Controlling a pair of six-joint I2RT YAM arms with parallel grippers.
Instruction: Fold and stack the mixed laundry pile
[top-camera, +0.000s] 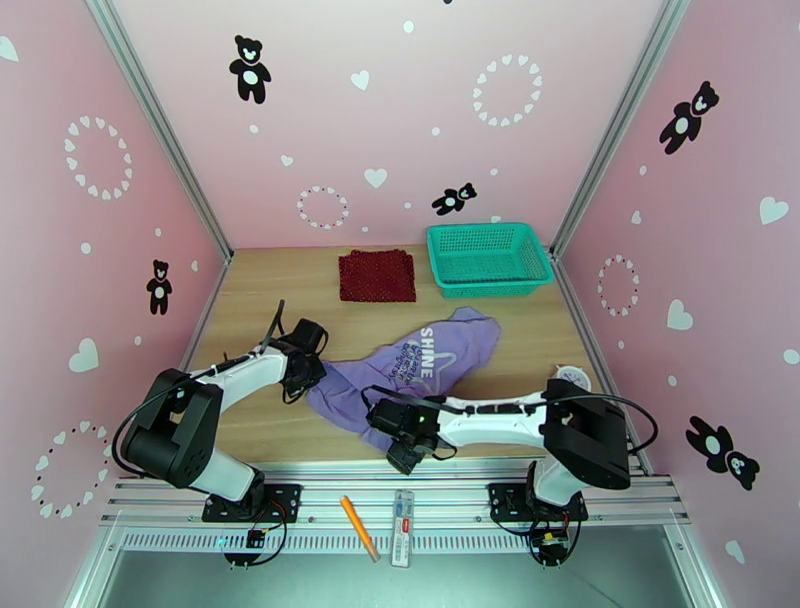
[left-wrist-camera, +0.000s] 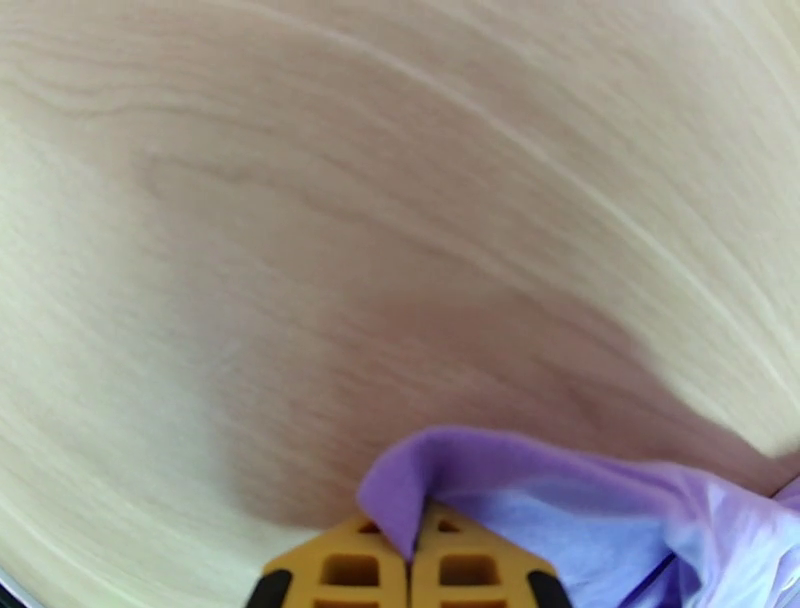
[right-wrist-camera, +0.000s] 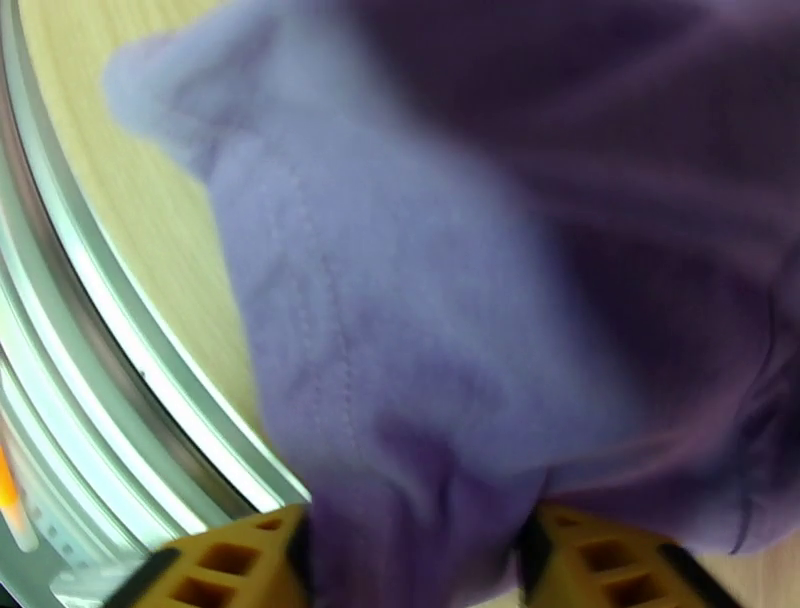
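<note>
The left tool (left-wrist-camera: 410, 548) is closed on a thin fold of the lavender T-shirt (top-camera: 440, 360), which lies crumpled at the near middle of the worktop (top-camera: 260, 300). The right tool (right-wrist-camera: 415, 565) has part of the same shirt between its wide-open fingers and, in a blurred view, does not yet clamp it. The dark red cloth (top-camera: 376, 275) lies folded at the far side. The left pinch is shallow, so a lift may pull it free. Closing the right tool may trap several layers and stop the shirt spreading flat.
</note>
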